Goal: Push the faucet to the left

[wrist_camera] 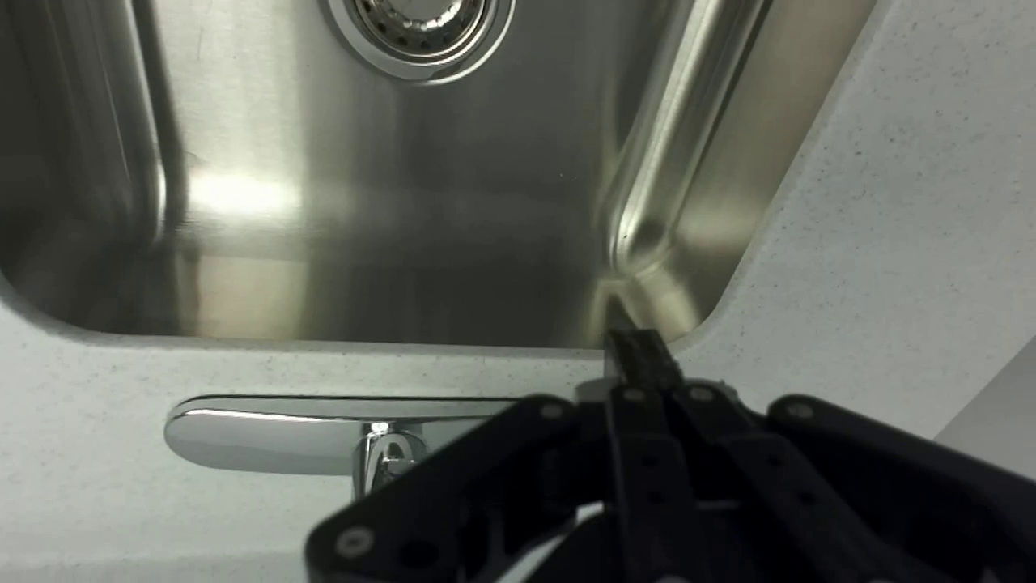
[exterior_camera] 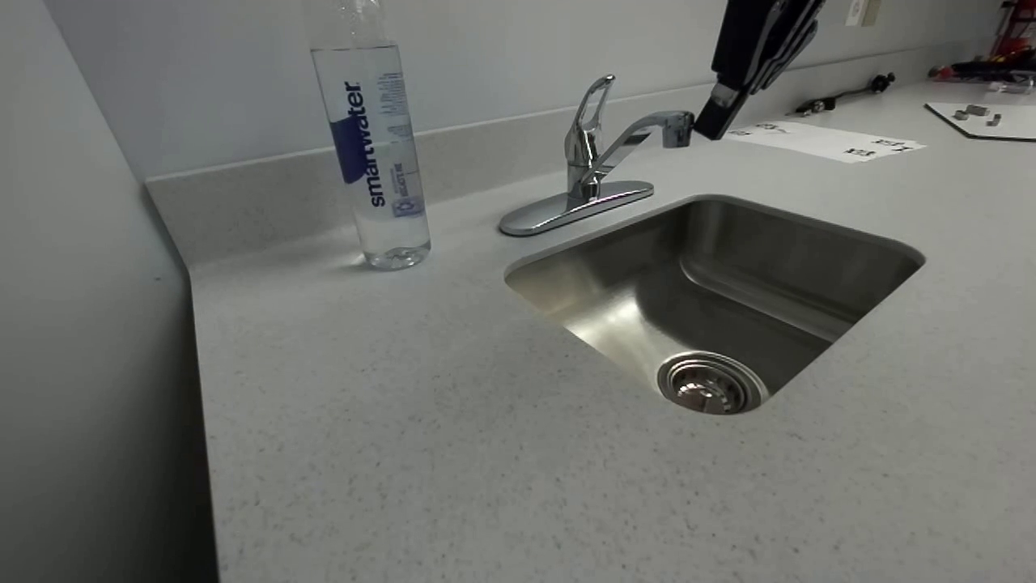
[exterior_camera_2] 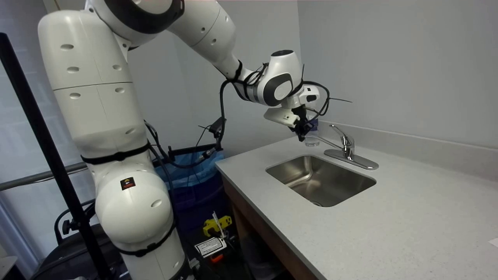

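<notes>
The jaws are pressed together, presumably to make one blunt pusher. Just beside their tips (touching or not, I cannot tell) is the spout end of the faucet, seemingly lined up for a nudge; lower than them opens the sink.

This looked like a lab, furnished partly like a kitchen.
A white robot arm stood beside a speckled counter fitted with a steel sink and a chrome faucet; a sheet printed with black marks lay farther along it.
</notes>
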